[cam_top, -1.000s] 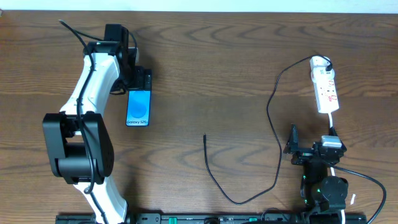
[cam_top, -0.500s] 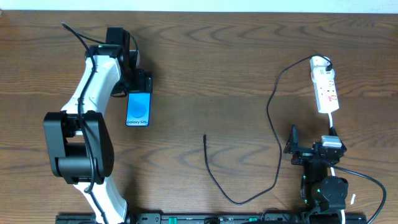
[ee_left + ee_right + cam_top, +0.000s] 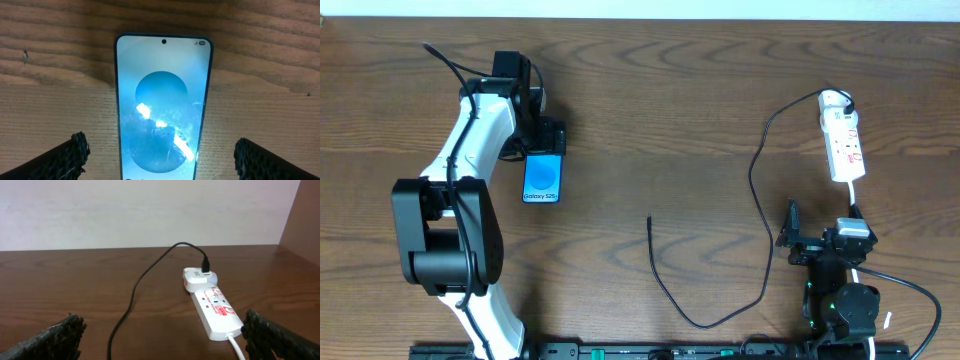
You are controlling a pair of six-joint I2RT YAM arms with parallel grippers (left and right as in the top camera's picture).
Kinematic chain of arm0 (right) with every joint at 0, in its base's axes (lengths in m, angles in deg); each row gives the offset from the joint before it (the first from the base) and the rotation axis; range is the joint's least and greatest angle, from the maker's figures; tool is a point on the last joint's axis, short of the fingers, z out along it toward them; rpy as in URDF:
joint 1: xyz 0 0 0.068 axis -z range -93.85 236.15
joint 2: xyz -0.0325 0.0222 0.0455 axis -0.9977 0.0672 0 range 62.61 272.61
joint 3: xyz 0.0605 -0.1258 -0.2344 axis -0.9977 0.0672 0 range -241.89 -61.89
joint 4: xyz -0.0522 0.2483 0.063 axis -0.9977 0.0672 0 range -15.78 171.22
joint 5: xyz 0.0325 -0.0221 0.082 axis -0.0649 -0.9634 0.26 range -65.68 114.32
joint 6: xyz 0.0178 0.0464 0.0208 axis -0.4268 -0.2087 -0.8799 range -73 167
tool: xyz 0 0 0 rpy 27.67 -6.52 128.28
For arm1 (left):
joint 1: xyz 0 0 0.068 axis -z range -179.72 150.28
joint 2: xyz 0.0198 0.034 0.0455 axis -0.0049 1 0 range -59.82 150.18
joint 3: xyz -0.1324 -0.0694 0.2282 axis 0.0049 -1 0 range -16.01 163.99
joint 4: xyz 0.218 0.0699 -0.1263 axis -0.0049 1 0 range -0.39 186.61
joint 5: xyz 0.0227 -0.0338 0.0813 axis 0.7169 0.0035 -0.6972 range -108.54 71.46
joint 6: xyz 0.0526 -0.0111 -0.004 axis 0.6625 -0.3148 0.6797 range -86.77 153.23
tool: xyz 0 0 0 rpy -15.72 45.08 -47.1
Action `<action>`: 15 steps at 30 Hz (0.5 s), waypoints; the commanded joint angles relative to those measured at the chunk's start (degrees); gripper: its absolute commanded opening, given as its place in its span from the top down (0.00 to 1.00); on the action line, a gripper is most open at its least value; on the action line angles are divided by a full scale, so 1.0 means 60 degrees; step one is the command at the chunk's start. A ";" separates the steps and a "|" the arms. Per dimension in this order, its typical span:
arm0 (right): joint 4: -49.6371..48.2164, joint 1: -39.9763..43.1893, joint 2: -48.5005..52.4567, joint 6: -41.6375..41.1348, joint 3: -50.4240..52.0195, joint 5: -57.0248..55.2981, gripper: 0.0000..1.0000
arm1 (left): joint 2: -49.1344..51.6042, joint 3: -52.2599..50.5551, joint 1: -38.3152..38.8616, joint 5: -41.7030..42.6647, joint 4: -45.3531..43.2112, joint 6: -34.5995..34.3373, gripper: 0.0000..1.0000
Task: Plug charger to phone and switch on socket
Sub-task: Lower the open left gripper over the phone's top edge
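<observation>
Wooden table (image 3: 670, 100); phone (image 3: 162, 100) lies lengthwise front-to-back; left gripper (image 3: 162, 145) and right gripper (image 3: 163, 322) both released.

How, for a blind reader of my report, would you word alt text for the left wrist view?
A phone with a blue screen lies flat on the wooden table. The left gripper is open, its black fingertips flanking the phone's near end without touching it.

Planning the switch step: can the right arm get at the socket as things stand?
Probably yes. The right gripper is open and faces the socket, with the strip's white cord between them. The charger cable runs off to the left, not across that path.
</observation>
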 commanded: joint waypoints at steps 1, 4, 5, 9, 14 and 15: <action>0.0040 0.0029 -0.0073 -0.0102 0.0011 -0.0062 0.01 | 0.0401 -0.0040 -0.0011 -0.0153 0.0000 -0.0087 0.05; 0.0040 0.0029 -0.0073 -0.0102 0.0011 -0.0062 0.01 | 0.0652 -0.0040 -0.0011 -0.0157 -0.0004 -0.0084 0.05; 0.0040 0.0029 -0.0073 -0.0102 0.0011 -0.0058 0.01 | 0.0714 -0.0040 -0.0011 -0.0153 0.0000 -0.0084 0.05; 0.0040 0.0029 -0.0073 -0.0102 0.0011 -0.0062 0.01 | 0.0896 -0.0040 -0.0011 -0.0153 -0.0004 -0.0084 0.05; 0.0040 0.0029 -0.0073 -0.0102 0.0011 -0.0062 0.01 | 0.0973 -0.0040 -0.0011 -0.0157 -0.0007 -0.0084 0.05; 0.0040 0.0029 -0.0073 -0.0102 0.0011 -0.0062 0.01 | 0.0987 -0.0040 -0.0011 -0.0157 -0.0011 -0.0084 0.05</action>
